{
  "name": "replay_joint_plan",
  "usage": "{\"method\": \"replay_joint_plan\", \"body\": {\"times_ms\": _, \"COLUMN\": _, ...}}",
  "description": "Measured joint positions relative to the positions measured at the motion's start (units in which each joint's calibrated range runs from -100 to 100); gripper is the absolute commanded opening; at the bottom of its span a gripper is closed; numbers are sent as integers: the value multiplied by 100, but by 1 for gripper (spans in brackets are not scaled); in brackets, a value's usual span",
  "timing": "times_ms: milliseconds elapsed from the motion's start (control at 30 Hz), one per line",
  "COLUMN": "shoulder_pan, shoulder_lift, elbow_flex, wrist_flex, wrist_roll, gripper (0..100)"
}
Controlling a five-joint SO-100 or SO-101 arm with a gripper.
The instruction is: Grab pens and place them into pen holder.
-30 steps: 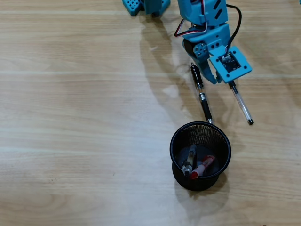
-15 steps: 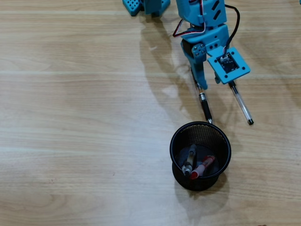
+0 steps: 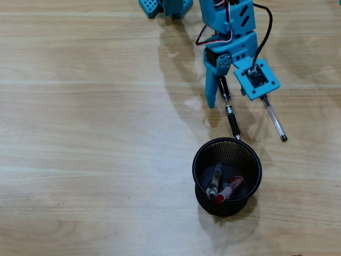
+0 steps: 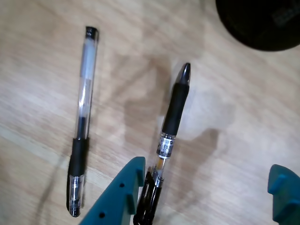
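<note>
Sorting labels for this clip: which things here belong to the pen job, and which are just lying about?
Job:
- black mesh pen holder, two pens already inside
- black-grip pen between the open blue gripper fingers
- clear pen with black cap lying on the table

Lying about:
- nothing else; only the wooden table

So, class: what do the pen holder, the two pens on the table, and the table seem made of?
Pen holder: black metal mesh, probably; fine grid walls.
Clear pen: transparent plastic, see-through barrel.
Black-grip pen: matte, likely rubber grip.
Table: wood or laminate; pale grain.

Smooth pale wood-grain table (image 3: 80, 133), black wire-mesh pen holder (image 3: 227, 152), clear glossy plastic pens (image 4: 83, 117), matt teal plastic tool (image 4: 206, 187)
</note>
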Motion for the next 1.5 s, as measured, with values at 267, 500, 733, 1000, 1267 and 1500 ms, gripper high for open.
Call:
{"method": "replay_joint_plan", "body": {"times_ms": 267, "shoulder_pan": -19, "shoulder_lift": 603, "elbow_flex": 0, "wrist_flex": 0, "wrist_roll": -172, "gripper": 30}}
{"method": "replay_joint_plan", "body": {"times_ms": 500, "shoulder_pan": -229, "shoulder_lift": 909, "elbow_flex": 0, "wrist_flex": 0, "wrist_roll": -234, "gripper": 30}}
{"method": "replay_joint_plan", "body": {"times_ms": 733, "shoulder_pan": -505, "shoulder_lift": 1300, "elbow_flex": 0, "wrist_flex": -9, "wrist_roll": -473, "gripper": 30}}
{"method": "replay_joint_plan", "body": {"times_ms": 1000, "shoulder_pan": -515, "shoulder_lift": 1419, "elbow_flex": -18, "wrist_flex": -26, "wrist_roll": -520, "gripper": 29}}
{"method": "replay_joint_plan", "body": {"times_ms": 1267, "shoulder_pan": -476, "shoulder_lift": 1419, "elbow_flex": -35, "wrist_flex": -52, "wrist_roll": -520, "gripper": 9}}
{"method": "replay_joint_plan", "body": {"times_ms": 1500, "shoulder_pan": -495, "shoulder_lift": 1419, "elbow_flex": -35, "wrist_flex": -52, "wrist_roll": -525, "gripper": 2}}
